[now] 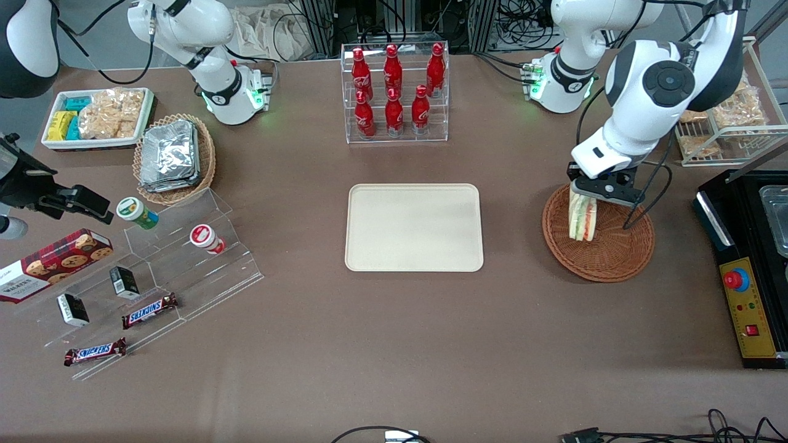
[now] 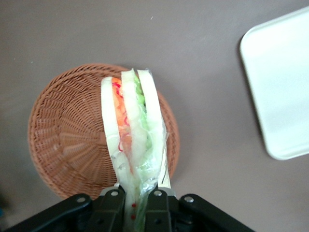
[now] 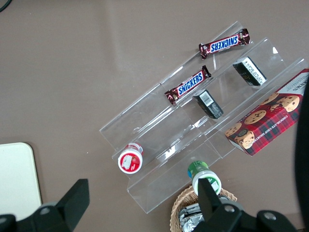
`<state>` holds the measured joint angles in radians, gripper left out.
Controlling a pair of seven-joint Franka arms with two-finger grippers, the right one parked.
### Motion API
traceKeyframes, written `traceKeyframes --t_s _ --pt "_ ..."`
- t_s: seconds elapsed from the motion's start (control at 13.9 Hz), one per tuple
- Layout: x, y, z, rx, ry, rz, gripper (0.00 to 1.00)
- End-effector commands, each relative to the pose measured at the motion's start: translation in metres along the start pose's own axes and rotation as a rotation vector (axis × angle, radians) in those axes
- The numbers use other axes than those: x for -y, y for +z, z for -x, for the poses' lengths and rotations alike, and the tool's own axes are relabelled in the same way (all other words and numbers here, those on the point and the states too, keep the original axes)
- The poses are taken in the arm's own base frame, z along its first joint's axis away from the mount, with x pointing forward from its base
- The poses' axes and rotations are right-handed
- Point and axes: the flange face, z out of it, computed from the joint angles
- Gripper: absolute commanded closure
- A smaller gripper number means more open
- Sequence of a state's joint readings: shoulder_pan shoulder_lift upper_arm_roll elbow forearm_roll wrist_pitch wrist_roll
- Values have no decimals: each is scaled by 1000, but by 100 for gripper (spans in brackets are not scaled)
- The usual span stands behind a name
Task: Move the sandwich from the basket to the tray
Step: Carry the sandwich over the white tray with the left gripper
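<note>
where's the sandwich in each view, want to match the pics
Front view: the sandwich hangs from the left arm's claw, above the reddish-brown wicker basket, toward the working arm's end of the table.
Left wrist view: sandwich pinched in the shut claw, above the basket.
Right wrist view: not in it.
Shared landmark: the cream tray.

White arm point(image 1: 646, 104), black gripper point(image 1: 600, 192)

bare table lies between basket point(image 1: 606, 249) and tray point(image 1: 414, 226) (gripper point(image 1: 592, 198) holding sandwich point(image 1: 582, 218) above basket)
</note>
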<state>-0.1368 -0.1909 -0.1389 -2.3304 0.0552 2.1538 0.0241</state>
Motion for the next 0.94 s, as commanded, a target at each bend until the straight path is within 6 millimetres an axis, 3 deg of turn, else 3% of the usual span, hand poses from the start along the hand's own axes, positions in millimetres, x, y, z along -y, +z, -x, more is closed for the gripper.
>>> traceKeyframes --t_s 0.0,0.58,0.86 --pt "-46 -3 -30 15 -55 13 87" --pt "-189 10 -72 16 -112 37 85" --pt "-244 27 -74 -6 -111 46 83"
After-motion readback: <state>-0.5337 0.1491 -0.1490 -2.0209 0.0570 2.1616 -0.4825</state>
